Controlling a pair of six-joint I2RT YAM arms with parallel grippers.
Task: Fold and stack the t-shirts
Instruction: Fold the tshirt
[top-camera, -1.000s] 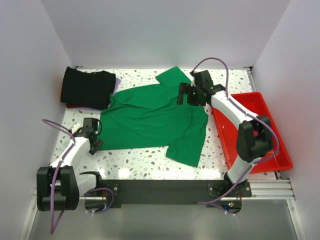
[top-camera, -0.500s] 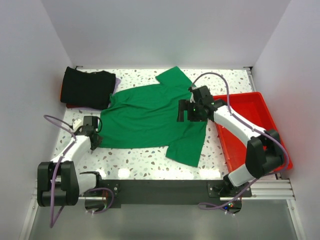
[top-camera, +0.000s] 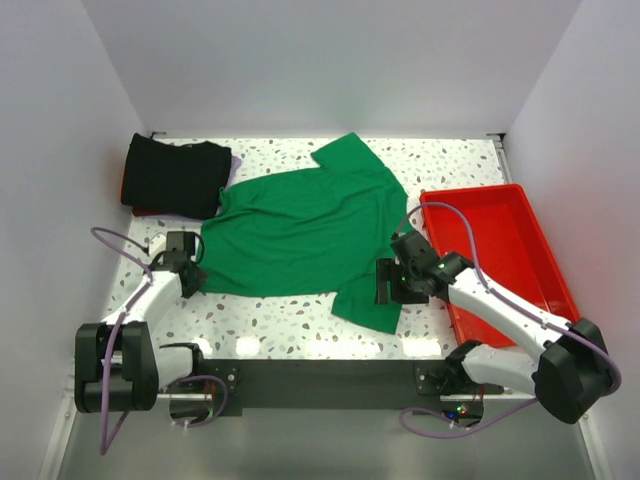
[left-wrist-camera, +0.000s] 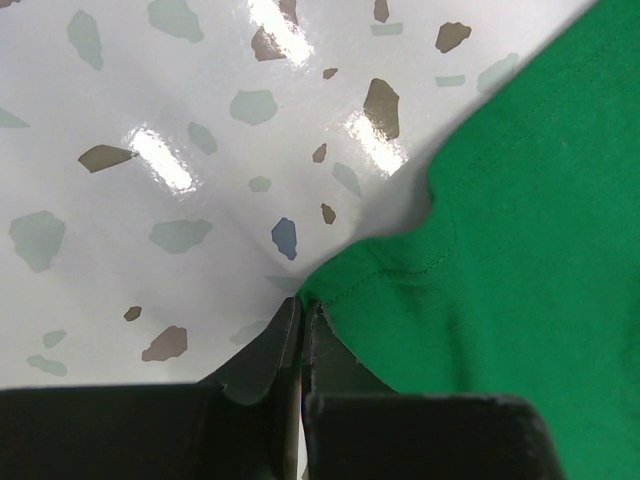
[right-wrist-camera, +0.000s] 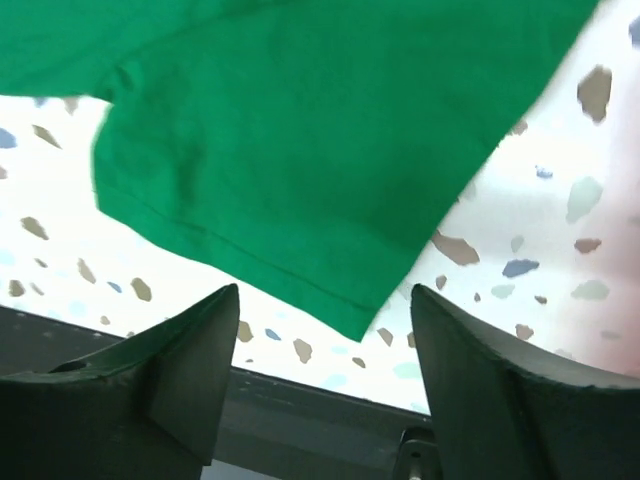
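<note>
The left gripper (left-wrist-camera: 302, 318) has just snapped shut at the near left corner of the green shirt (top-camera: 300, 235). Its jaws seem to pinch the hem there, though the wrist view shows only the tips meeting the cloth edge. The right gripper (top-camera: 386, 284) has swung from the shirt's far right shoulder down to the sleeve lying toward the near edge of the table (top-camera: 290, 325). Its jaws stand apart above that sleeve's hem, beginning to narrow, holding nothing yet. The shirt lies spread flat mid-table, with folded black shirts (top-camera: 175, 175) in the far left corner. Both arms look set for a first fold from the near side.
</note>
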